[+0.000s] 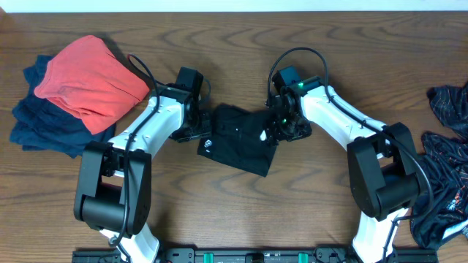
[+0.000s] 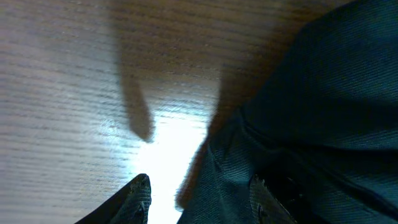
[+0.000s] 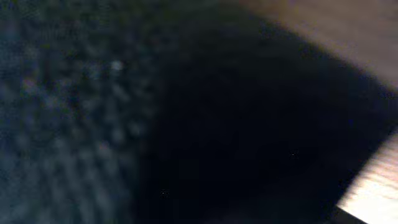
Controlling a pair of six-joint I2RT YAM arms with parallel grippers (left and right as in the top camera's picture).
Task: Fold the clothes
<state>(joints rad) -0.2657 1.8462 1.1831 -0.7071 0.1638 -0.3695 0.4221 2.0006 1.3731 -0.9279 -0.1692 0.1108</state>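
Black shirt (image 1: 238, 139) lies on the table (image 1: 219, 44), right of the red cloth (image 1: 91, 73). Left gripper (image 1: 191, 133), at the shirt edge nearer the red cloth, has its fingers apart. Right gripper (image 1: 284, 130) sits at the right edge; I cannot tell how its fingers stand.

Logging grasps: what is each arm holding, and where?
Cannot tell: left gripper at the black shirt's left edge, right gripper at its right edge; any grip is hidden.

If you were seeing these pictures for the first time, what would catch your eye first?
The bright red garment on a navy pile at the far left of the table stands out most. Next, the folded black shirt at the centre, with the left arm and right arm reaching onto its two sides.
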